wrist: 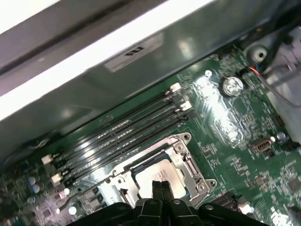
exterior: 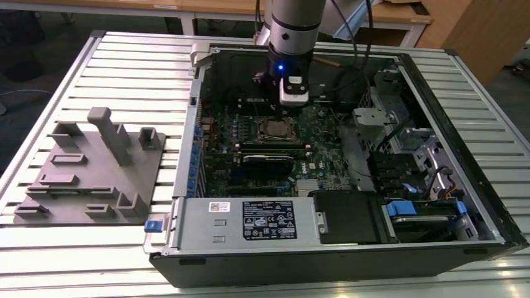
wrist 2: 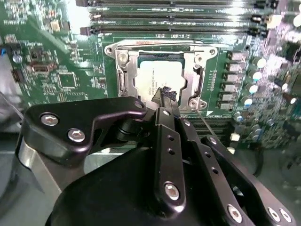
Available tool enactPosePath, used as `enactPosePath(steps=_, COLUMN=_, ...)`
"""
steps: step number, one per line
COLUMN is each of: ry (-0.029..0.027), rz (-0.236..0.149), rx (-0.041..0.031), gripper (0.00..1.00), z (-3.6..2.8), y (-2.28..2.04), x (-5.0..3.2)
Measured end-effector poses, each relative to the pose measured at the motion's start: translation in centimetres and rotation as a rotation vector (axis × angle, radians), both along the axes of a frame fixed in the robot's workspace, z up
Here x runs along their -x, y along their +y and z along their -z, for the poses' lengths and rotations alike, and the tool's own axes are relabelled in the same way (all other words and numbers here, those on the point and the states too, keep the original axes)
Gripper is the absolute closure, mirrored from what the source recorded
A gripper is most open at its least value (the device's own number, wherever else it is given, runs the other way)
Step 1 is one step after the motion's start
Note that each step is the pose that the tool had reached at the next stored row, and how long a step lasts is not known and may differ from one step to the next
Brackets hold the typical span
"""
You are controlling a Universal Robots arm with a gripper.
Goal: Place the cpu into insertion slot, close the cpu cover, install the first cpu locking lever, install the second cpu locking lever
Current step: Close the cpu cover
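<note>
Spanning everything, table: one ribbed silver metal table (exterior: 133,68).
Case: one open black desktop computer case (exterior: 472,143), resting on it.
Motherboard: one green circuit board (exterior: 248,155) inside; four long black memory slots (wrist: 127,136) beside the socket.
Fixture: one grey moulded plate (exterior: 91,180) with upright pegs, at the exterior view's left of the case.
Sticker: one black-and-white printed label (exterior: 269,218) on the silver power-supply box (exterior: 207,226).
Gripper: one black two-finger gripper (wrist: 157,187), fingers pinched together on nothing, poised right over the socket.
Cpu cover: one thin silvery frame plate (wrist 2: 124,70), lying around the chip.
Cpu: one small silvery-grey square chip (wrist 2: 148,77), seated in its slot.
</note>
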State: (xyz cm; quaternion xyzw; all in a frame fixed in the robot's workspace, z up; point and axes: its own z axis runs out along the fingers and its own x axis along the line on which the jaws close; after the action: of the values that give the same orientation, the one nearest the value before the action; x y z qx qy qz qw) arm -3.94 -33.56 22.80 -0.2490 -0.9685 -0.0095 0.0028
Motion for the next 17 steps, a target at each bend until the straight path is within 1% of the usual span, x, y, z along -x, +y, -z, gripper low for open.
enactPosePath(steps=17, ry=0.0, rz=-0.31, rx=-0.0001, gripper=0.9, z=0.19, y=0.0, x=0.0)
